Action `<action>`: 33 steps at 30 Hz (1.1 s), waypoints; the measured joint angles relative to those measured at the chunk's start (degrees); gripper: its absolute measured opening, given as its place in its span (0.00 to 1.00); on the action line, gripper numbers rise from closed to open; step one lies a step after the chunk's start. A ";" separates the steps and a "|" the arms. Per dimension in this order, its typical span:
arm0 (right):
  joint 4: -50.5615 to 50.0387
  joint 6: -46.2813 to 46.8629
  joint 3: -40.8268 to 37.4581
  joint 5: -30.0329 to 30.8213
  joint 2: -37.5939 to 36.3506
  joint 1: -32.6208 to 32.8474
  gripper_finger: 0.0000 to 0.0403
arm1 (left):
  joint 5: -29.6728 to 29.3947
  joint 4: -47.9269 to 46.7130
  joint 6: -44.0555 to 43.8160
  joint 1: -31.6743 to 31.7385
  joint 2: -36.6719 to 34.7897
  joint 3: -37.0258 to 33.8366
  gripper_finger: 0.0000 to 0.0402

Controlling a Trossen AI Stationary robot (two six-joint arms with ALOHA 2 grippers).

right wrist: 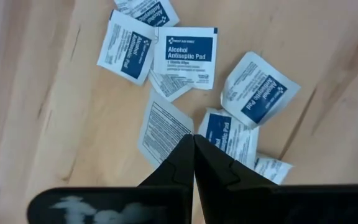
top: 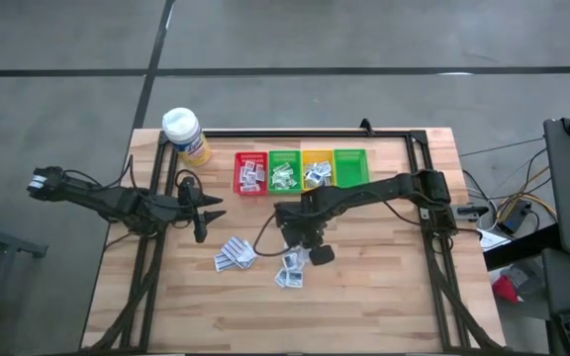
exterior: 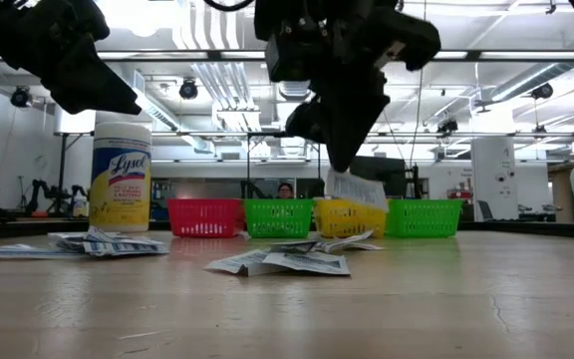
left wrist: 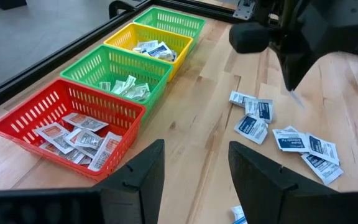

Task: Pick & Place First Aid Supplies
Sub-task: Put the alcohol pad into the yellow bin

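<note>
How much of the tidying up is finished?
Partly done: packets already lie in the red bin, one green bin and the yellow bin. The right gripper is shut on one packet above the table. Two piles remain; the left gripper waits open.

Matt pale wood table (top: 384, 297), plastic mesh bins (left wrist: 73, 109), glossy paper sachets (right wrist: 191, 53).

Bright overhead ceiling lights (exterior: 217, 85) glare; arms backlit dark; near tabletop (exterior: 287, 309) blurred.
</note>
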 joint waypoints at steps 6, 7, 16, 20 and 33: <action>-4.45 -0.16 4.21 -0.05 -0.01 -0.38 0.02 | 0.00 0.00 0.42 -0.02 0.00 0.00 0.43; -4.98 -0.18 4.78 -0.04 -0.02 -0.59 0.02 | 0.00 0.00 0.53 -0.02 0.00 0.00 0.43; -11.55 0.39 7.54 1.26 -0.02 -5.36 0.02 | 0.01 -0.01 0.52 0.00 0.00 0.00 0.43; -15.90 -0.36 8.98 6.73 -0.45 -8.46 0.02 | 0.01 -0.01 0.54 -0.01 0.00 0.00 0.43; -16.81 -6.65 14.64 25.20 -3.10 -20.76 0.02 | 0.00 -0.07 0.52 0.00 0.00 0.00 0.43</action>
